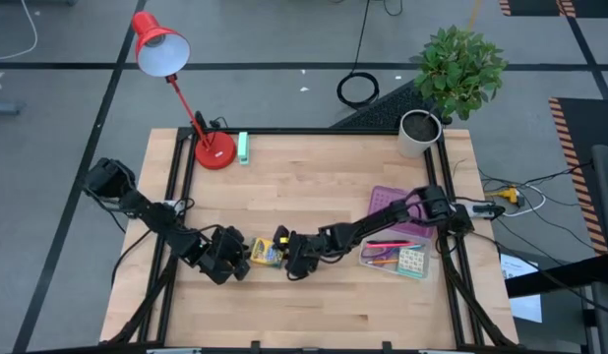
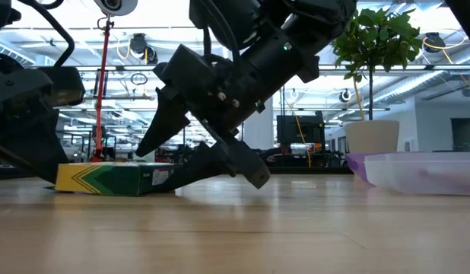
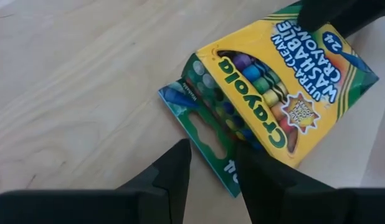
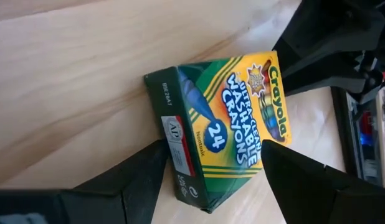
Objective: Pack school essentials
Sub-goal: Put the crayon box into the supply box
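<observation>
From the high view, the crayon box [image 1: 266, 254] lies flat on the wooden table [image 1: 314, 187], near the middle of its near half. The left end effector [image 1: 242, 259] is at the left end of the box and the right end effector [image 1: 284, 258] is at its right end, so the box sits between the two. At the right side of the table there is a clear tray [image 1: 402, 241] with pink and orange pencils [image 1: 388, 251] and a pale patterned square pack [image 1: 412, 262] inside it. A red desk lamp [image 1: 186, 88] stands at the far left corner with a small mint-green block [image 1: 243, 147] just beside its base, and a potted plant [image 1: 452, 84] stands at the far right corner.

In the low view, the crayon box [image 2: 113, 178] rests flat on the table, and the dark fingers of the right end effector [image 2: 170, 156] are spread, one above the box and one down at the table. The tray [image 2: 417, 171] shows at the right.

In the left wrist view, the left end effector [image 3: 212, 167] has its fingers a little apart, and the open green flap of the crayon box [image 3: 273, 87] is in the gap between them; I cannot tell if they press it.

In the right wrist view, the right end effector [image 4: 211, 171] is partly open, with the end of the crayon box [image 4: 220, 127] between its fingers, and no clear gap shows at either side.
</observation>
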You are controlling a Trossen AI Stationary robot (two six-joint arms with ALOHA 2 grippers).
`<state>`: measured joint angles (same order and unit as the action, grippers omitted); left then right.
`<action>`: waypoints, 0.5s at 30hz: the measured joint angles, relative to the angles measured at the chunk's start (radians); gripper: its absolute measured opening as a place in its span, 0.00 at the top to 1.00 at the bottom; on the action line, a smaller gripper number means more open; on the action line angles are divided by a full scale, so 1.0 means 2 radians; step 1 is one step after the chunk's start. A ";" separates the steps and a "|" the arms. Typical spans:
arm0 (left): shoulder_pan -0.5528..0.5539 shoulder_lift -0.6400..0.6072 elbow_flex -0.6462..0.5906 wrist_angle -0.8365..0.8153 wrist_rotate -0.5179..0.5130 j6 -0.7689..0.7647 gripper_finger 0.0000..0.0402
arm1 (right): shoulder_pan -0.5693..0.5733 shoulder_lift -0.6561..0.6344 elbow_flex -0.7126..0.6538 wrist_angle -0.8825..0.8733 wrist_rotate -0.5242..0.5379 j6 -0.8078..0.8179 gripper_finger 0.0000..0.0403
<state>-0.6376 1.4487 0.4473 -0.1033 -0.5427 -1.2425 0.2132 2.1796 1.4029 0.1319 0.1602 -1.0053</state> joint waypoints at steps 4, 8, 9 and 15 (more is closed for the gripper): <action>0.000 0.000 0.000 -0.003 0.002 0.000 0.67 | 0.009 0.000 0.000 -0.005 0.018 -0.002 0.34; 0.000 0.000 0.001 -0.004 0.002 0.000 0.67 | 0.012 0.000 0.000 -0.006 0.028 -0.015 0.34; 0.000 0.000 0.000 -0.005 0.001 0.000 0.67 | 0.012 0.000 0.000 -0.006 0.026 -0.020 0.34; 0.008 0.000 0.000 -0.007 0.000 0.002 0.67 | 0.012 0.000 0.000 0.008 0.025 -0.061 0.34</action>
<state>-0.6215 1.4482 0.4480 -0.1181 -0.5426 -1.2377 0.2379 2.1796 1.4025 0.1471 0.2111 -1.1277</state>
